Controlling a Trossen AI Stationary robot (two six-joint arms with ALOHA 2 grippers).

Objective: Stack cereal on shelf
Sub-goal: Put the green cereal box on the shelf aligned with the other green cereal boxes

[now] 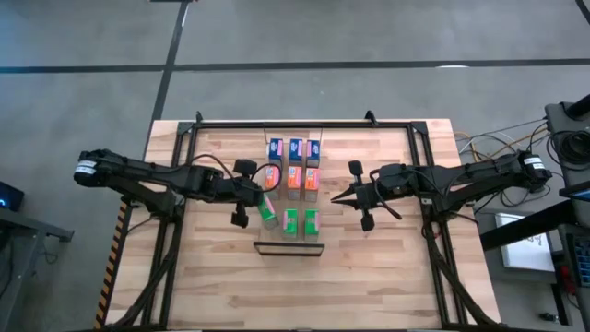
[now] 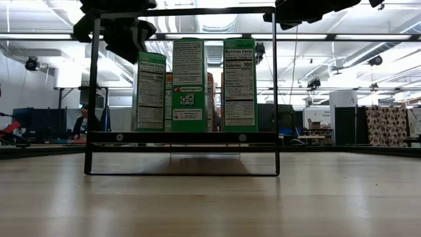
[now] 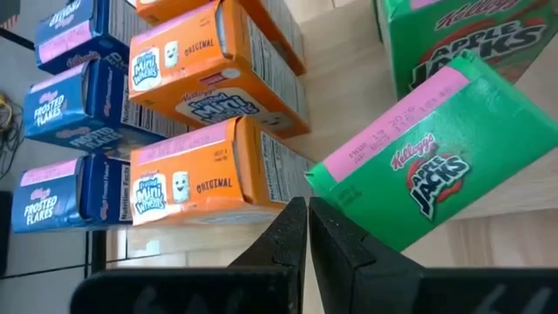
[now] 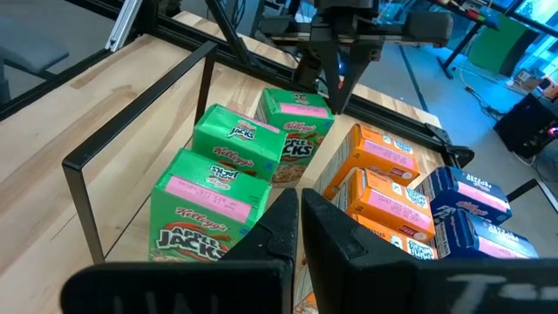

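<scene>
Nine small cereal boxes stand upright in three rows on the shelf (image 1: 288, 247), a light panel inside a dark metal frame (image 4: 131, 131). Blue boxes (image 1: 295, 148) are at the far end, orange boxes (image 1: 295, 178) in the middle and green boxes (image 1: 301, 221) nearest. The left green box (image 1: 267, 211) is turned askew to its row, and it also shows in the left wrist view (image 3: 436, 166). My left gripper (image 1: 265, 194) is shut, with its tips at that box's top corner. My right gripper (image 1: 336, 196) is shut and empty, above the table to the right of the boxes. My left gripper has its shut fingertips (image 3: 305, 214) right at a top corner (image 3: 316, 179) of the askew green box, coming from above and from the table's left. I cannot tell whether they touch it. The box stands on the shelf on its base.
The shelf's dark metal frame (image 2: 183, 137) rises around the boxes, with a thin bar across the top (image 2: 184, 11). Bare planked tabletop (image 1: 387, 277) lies on all sides. Black table frame rails (image 1: 304, 123) run along the far edge.
</scene>
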